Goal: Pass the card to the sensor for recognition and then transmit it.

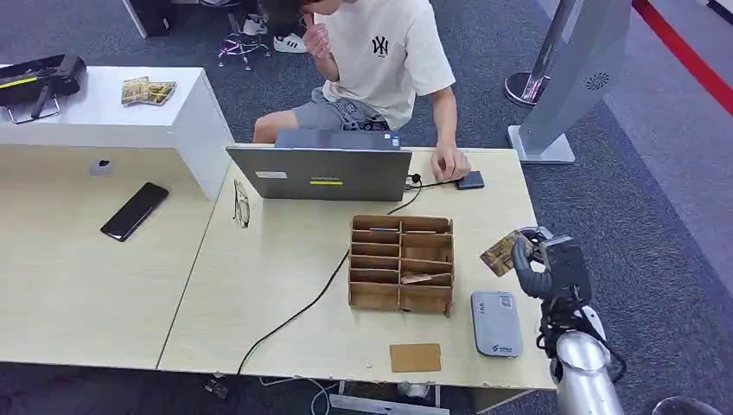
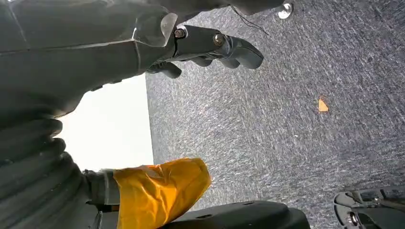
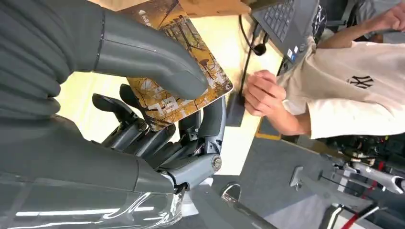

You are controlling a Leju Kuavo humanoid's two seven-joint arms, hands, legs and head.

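Pinching the card [image 3: 184, 71] between the thick thumb [image 3: 148, 52] laid across its printed face and the darker fingers [image 3: 143, 133] curled under its back, our right hand [image 1: 540, 259] holds it firmly; in the head view the card [image 1: 500, 252] sticks out from the fingers toward the wooden organizer [image 1: 402, 263], above the table's right edge. Just beside and below that hand, on the table [image 1: 285, 285], we see the grey sensor [image 1: 495, 322] lying flat, apart from the card. A plain brown card [image 1: 415, 356] lies further from the fingers, near the table's front edge. Beyond the card's far end, a person's hand [image 3: 262, 93] rests on the table by a laptop [image 1: 324, 170]. Our left hand [image 2: 210, 45] hangs over grey carpet [image 2: 267, 133], its fingers loosely curled with gaps between them, nothing in them and touching nothing.
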